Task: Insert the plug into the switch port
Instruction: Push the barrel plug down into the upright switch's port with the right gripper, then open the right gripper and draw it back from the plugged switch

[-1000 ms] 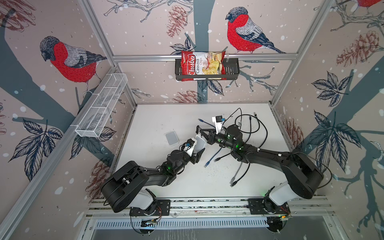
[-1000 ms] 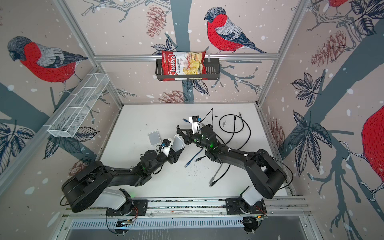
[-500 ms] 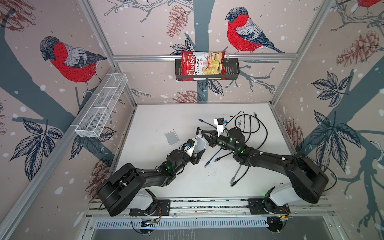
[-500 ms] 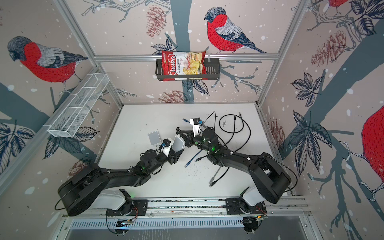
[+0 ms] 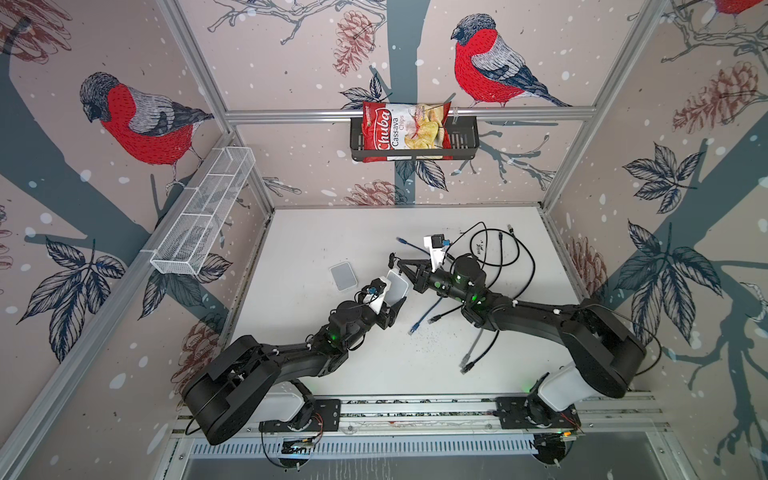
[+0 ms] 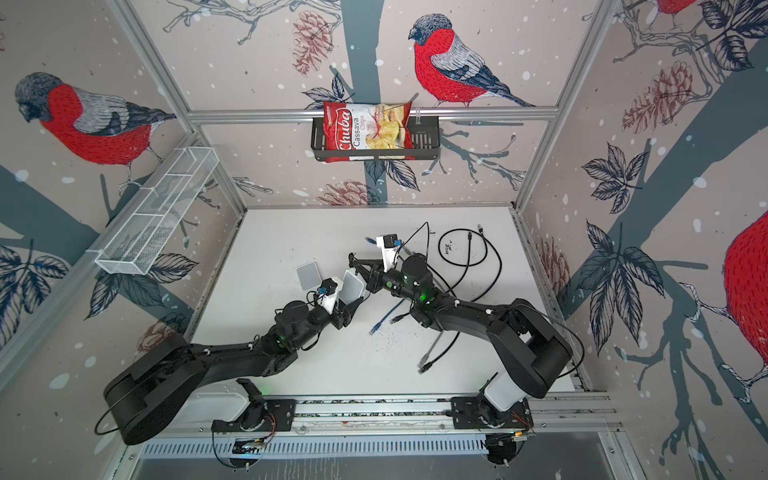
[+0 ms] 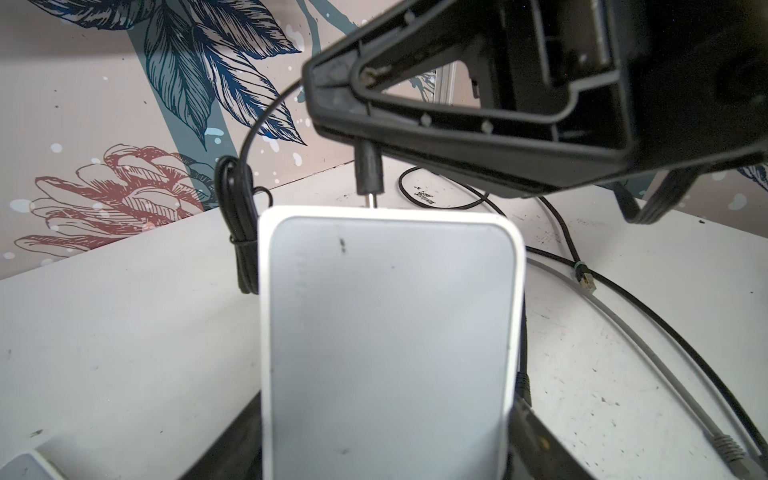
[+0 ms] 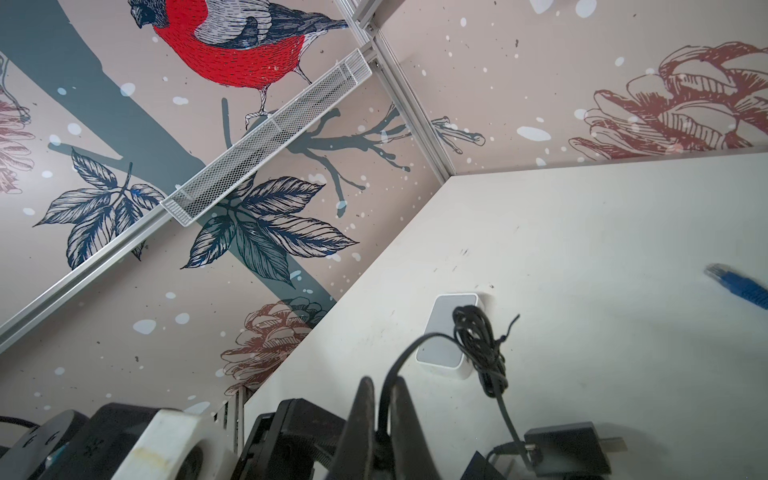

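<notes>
Your small black barrel plug (image 7: 369, 174) with its bare metal tip sits just at the top edge of the flat white rectangular switch box (image 7: 390, 345), pinched in the closed right gripper (image 7: 332, 99), whose jaws clamp its thin black cord (image 8: 384, 399). You cannot tell from these views whether the tip has entered the port. The left gripper (image 5: 392, 301) holds that switch box upright between widely spread jaws, directly beneath the right gripper. Beside the right gripper's tips hangs a bundled coil of the black cord (image 7: 237, 232). Beyond both grippers a second white box (image 5: 343, 276) lies flat on the white tabletop (image 5: 332, 232), with loose black, grey and blue cables (image 5: 428, 316) nearby.
</notes>
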Controlling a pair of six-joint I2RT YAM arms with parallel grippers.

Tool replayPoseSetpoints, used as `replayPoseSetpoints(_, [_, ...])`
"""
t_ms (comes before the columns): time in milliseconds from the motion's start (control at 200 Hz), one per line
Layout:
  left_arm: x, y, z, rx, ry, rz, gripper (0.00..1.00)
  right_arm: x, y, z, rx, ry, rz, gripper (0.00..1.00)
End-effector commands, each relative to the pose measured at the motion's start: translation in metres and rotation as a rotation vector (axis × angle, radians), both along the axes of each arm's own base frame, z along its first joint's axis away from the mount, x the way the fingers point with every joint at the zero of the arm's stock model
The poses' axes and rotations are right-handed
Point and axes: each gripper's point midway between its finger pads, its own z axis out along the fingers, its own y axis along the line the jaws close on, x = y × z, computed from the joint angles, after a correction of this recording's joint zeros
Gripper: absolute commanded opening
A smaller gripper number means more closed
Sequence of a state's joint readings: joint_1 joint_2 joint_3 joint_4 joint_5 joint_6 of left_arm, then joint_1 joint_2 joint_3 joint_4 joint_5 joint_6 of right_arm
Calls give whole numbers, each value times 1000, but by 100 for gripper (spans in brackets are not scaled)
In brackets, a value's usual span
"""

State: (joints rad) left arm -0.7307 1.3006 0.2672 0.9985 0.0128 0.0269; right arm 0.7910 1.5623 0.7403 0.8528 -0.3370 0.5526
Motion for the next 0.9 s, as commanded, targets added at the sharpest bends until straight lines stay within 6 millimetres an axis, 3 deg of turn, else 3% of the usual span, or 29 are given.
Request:
replayPoseSetpoints(0, [4,1,89,-186,-276,20,14,-19,4,-44,-111,142,85,0])
replayPoseSetpoints(505, [10,6,120,-242,-352,58,14,-29,11,-65,-174,170,93,0])
replayPoseSetpoints(896, [14,5,121,-225,-363,60,14,-28,17,-77,-212,199,104,0])
